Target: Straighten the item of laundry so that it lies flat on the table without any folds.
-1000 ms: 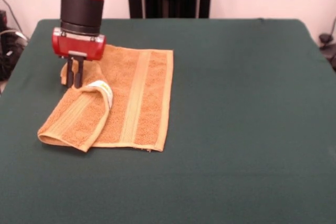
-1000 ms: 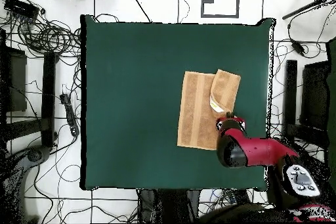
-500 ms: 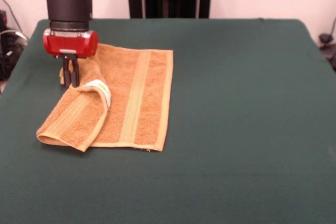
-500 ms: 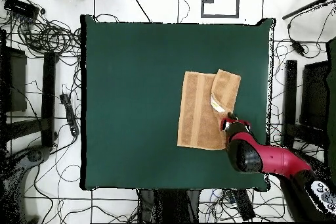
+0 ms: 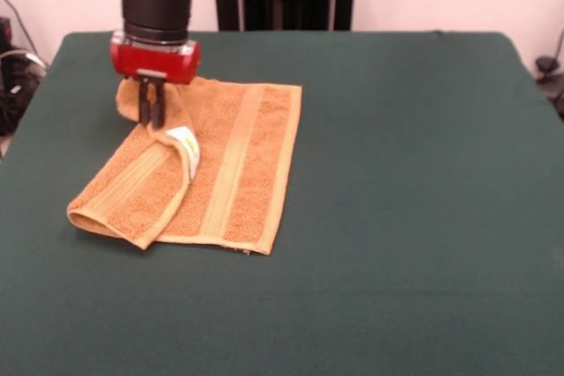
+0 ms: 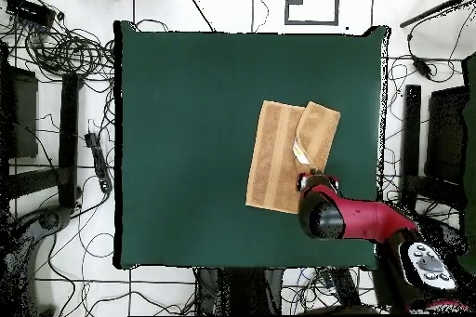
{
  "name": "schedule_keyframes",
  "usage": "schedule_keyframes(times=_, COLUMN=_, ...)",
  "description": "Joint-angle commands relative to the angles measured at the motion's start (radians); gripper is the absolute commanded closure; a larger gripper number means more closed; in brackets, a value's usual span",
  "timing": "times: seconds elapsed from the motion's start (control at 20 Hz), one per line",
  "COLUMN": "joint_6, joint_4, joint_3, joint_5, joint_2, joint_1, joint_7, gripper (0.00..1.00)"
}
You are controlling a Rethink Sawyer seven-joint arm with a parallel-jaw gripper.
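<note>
One part of the towel (image 5: 198, 178) is not flat yet: a flap (image 5: 128, 195) is folded over the rest, with the white label (image 5: 185, 143) at its upper end, and this fold must be opened. The other part, with its paler band (image 5: 233, 165), already lies smooth on the table (image 5: 397, 217). So I judge the task about half done. Behind the label, at the far corner of the towel, the gripper (image 5: 152, 110) stands upright with its two fingers pressed close together, pinching the cloth, which rises a little around them. The front view shows this pinch and the raised fold. In the overhead view the arm (image 6: 358, 220) hides the fingers, but the towel (image 6: 279, 160) is seen toward one side of the table (image 6: 186, 146).
</note>
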State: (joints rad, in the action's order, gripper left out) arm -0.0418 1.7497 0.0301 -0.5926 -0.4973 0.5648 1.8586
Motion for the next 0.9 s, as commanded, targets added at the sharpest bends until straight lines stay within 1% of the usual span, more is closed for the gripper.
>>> schedule_keyframes(times=0.05, joint_6=-0.192, joint_4=0.086, joint_3=-0.168, joint_5=0.131, joint_2=0.089, joint_1=-0.161, joint_7=0.253, gripper=1.00)
schedule_keyframes(times=0.2, joint_6=-0.114, joint_4=0.089, joint_3=-0.275, joint_5=0.191, joint_2=0.116, joint_1=-0.253, joint_7=0.335, gripper=1.00)
schedule_keyframes(times=0.35, joint_6=0.005, joint_4=0.089, joint_3=-0.382, joint_5=0.261, joint_2=0.163, joint_1=-0.347, joint_7=0.393, gripper=1.00)
schedule_keyframes(times=0.45, joint_6=0.050, joint_4=0.083, joint_3=-0.448, joint_5=0.318, joint_2=0.198, joint_1=-0.408, joint_7=0.420, gripper=1.00)
schedule_keyframes(times=0.6, joint_6=0.084, joint_4=0.086, joint_3=-0.483, joint_5=0.373, joint_2=0.218, joint_1=-0.436, joint_7=0.411, gripper=1.00)
schedule_keyframes(times=0.75, joint_6=0.121, joint_4=0.105, joint_3=-0.485, joint_5=0.412, joint_2=0.217, joint_1=-0.426, joint_7=0.401, gripper=1.00)
schedule_keyframes(times=0.8, joint_6=0.156, joint_4=0.110, joint_3=-0.486, joint_5=0.419, joint_2=0.217, joint_1=-0.421, joint_7=0.398, gripper=1.00)
schedule_keyframes(times=0.9, joint_6=0.215, joint_4=0.101, joint_3=-0.525, joint_5=0.441, joint_2=0.235, joint_1=-0.446, joint_7=0.395, gripper=1.00)
